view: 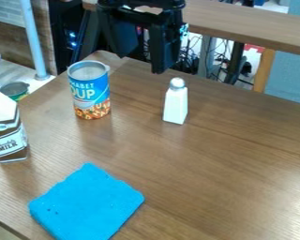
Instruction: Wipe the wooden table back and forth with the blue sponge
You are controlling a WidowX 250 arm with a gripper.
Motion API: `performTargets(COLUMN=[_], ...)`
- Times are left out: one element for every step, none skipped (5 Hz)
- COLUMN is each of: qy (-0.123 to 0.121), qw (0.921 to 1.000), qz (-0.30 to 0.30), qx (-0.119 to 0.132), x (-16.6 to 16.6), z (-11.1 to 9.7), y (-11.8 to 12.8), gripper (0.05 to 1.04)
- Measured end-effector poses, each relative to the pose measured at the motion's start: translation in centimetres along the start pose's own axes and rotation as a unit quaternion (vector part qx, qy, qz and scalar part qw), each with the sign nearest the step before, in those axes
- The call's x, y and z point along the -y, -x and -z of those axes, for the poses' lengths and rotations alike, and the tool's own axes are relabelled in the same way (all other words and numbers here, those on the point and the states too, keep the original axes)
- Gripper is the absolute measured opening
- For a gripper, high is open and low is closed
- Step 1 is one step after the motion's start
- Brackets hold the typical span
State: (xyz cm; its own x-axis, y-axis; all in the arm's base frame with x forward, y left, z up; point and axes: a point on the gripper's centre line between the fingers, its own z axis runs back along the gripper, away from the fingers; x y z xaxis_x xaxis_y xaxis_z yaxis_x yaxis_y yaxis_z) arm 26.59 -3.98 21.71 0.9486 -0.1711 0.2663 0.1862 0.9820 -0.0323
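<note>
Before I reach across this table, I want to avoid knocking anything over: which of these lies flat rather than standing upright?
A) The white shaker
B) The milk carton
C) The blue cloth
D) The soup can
C: the blue cloth is spread flat on the wooden tabletop, while the soup can, white shaker and milk carton stand upright.

Black gripper (140, 64) hanging, jaws apart.

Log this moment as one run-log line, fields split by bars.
pincer: open, empty, top of view | can: upright | shaker: upright, right of can | carton: left edge | blue cloth: flat, front
</note>
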Motion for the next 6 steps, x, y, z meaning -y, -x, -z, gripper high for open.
performTargets(qy=[-0.001,-0.012,-0.019,-0.034,-0.022,-0.016], qw=[0.9999,0.9994,0.9985,0.9965,0.9951,0.9965], qz=[0.0,0.009,0.028,0.056,0.084,0.079], qx=[-0.013,-0.03,-0.043,-0.053,-0.047,-0.022], x=[-0.1,-0.5,-1.3,-2.9,-4.6,-5.2], z=[0.7,1.9,3.8,6.6,9.3,11.8], y=[0.3,1.2,2.6,4.5,6.7,9.3], gripper=[1.004,1.004,1.004,1.004,1.004,1.004])
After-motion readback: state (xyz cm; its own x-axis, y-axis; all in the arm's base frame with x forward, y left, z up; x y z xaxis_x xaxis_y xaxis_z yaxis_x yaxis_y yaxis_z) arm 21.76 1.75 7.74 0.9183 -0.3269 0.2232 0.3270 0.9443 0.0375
